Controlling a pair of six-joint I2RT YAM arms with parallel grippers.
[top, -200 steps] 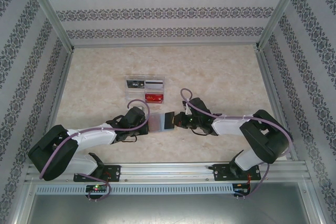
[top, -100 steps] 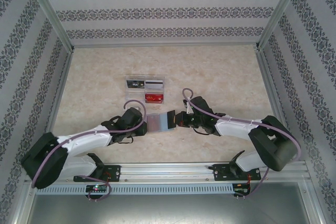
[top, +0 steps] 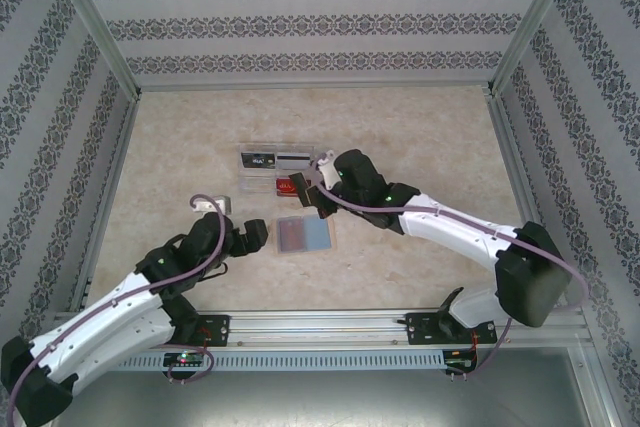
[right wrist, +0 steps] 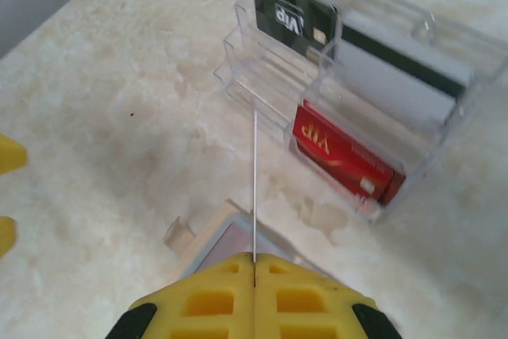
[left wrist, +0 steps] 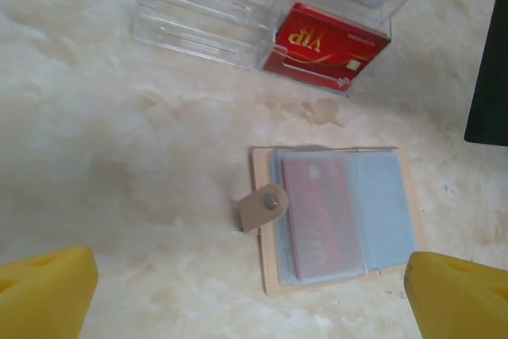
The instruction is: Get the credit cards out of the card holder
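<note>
The tan card holder (top: 303, 234) lies open and flat on the table, its snap tab (left wrist: 263, 206) to the left. Its clear sleeves show a reddish card (left wrist: 321, 220) and an empty blue-grey pocket (left wrist: 386, 210). My left gripper (top: 248, 235) is open, just left of the holder and apart from it; its yellow fingers (left wrist: 44, 291) flank the holder from above. My right gripper (right wrist: 254, 260) is shut on a thin credit card (right wrist: 255, 164), seen edge-on, and hangs between the holder and the tray (top: 306, 192).
A clear plastic compartment tray (top: 262, 173) stands behind the holder, with a red VIP card (left wrist: 325, 45), a black VIP card (right wrist: 290, 13) and a white-and-black card (right wrist: 397, 77). Patterned walls enclose the table on three sides.
My left gripper opened, let go of the card holder and drew back left. The holder now lies open on the table. My right gripper moved up towards the tray with a card.
</note>
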